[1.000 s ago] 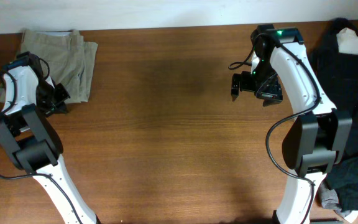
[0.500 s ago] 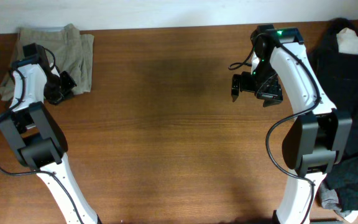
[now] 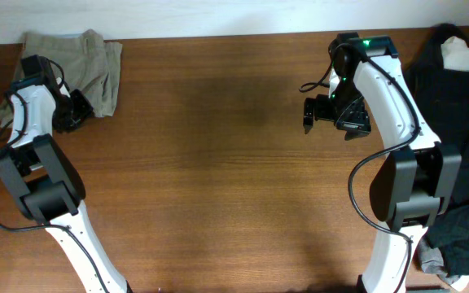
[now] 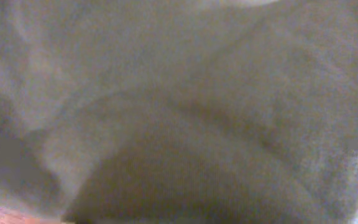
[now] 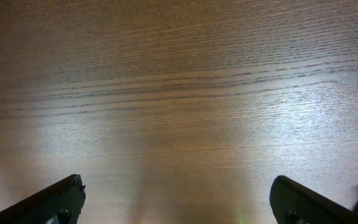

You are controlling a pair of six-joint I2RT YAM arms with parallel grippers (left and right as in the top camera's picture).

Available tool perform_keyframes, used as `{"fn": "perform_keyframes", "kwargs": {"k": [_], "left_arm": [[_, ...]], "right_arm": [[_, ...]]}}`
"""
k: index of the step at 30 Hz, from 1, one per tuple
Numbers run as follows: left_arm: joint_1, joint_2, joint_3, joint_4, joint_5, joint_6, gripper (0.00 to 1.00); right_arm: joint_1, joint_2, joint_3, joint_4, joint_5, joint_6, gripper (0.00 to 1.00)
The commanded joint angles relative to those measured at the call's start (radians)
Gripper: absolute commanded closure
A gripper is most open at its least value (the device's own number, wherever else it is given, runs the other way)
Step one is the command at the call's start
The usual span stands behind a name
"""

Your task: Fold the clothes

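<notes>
The khaki-beige shorts (image 3: 84, 61) lie bunched in a folded heap at the table's far left corner. My left gripper (image 3: 70, 112) sits at the heap's lower edge, touching the cloth. The left wrist view is filled with blurred khaki fabric (image 4: 185, 106), and its fingers are hidden there, so I cannot tell whether it is open or shut. My right gripper (image 3: 329, 114) hovers over bare wood right of the table's centre. It is open and empty, with both dark fingertips wide apart in the right wrist view (image 5: 179, 202).
A pile of black garments (image 3: 462, 138) covers the right edge of the table, with a small white cloth (image 3: 462, 55) on top at the back. Brown wooden table (image 3: 218, 163) between the arms. White wall edge along the back.
My left gripper has moved toward the back of the table, and the shorts have shifted up and left with it and bunched tighter. The right arm has not moved.
</notes>
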State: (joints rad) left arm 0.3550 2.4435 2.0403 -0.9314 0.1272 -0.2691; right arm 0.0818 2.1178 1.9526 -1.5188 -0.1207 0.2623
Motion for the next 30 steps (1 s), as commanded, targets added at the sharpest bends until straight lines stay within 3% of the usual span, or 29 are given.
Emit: {"fn": "perform_keyframes", "kwargs": {"k": [1, 7, 12, 17, 22, 27, 29, 30], "left_arm": [[0.008, 0.047, 0.009, -0.053, -0.011, 0.024, 0.59], [0.009, 0.042, 0.211, -0.334, -0.011, 0.008, 0.56], [-0.005, -0.016, 0.413, -0.53, 0.008, 0.001, 0.3], [-0.007, -0.182, 0.467, -0.689, 0.037, 0.001, 0.28], [-0.05, -0.408, 0.467, -0.751, 0.025, 0.002, 0.28], [-0.129, -0.649, 0.293, -0.753, 0.004, 0.031, 0.28], [-0.178, -0.772, 0.134, -0.689, -0.016, 0.031, 0.28], [-0.226, -0.877, -0.018, -0.581, -0.027, 0.031, 0.28]], "right_arm": [[-0.004, -0.019, 0.01, 0.002, -0.002, 0.018, 0.01], [-0.004, -0.095, 0.013, 0.012, -0.002, 0.027, 0.01], [-0.004, -0.204, 0.013, -0.014, 0.001, 0.027, 0.01], [0.001, -0.343, 0.013, -0.174, 0.003, 0.024, 0.0], [0.1, -0.586, -0.077, -0.18, 0.052, 0.008, 0.01], [0.175, -0.954, -0.32, -0.158, 0.283, 0.14, 0.01], [0.175, -1.095, -0.457, -0.078, 0.294, 0.139, 0.01], [0.175, -1.185, -0.551, 0.002, 0.293, 0.139, 0.01]]}}
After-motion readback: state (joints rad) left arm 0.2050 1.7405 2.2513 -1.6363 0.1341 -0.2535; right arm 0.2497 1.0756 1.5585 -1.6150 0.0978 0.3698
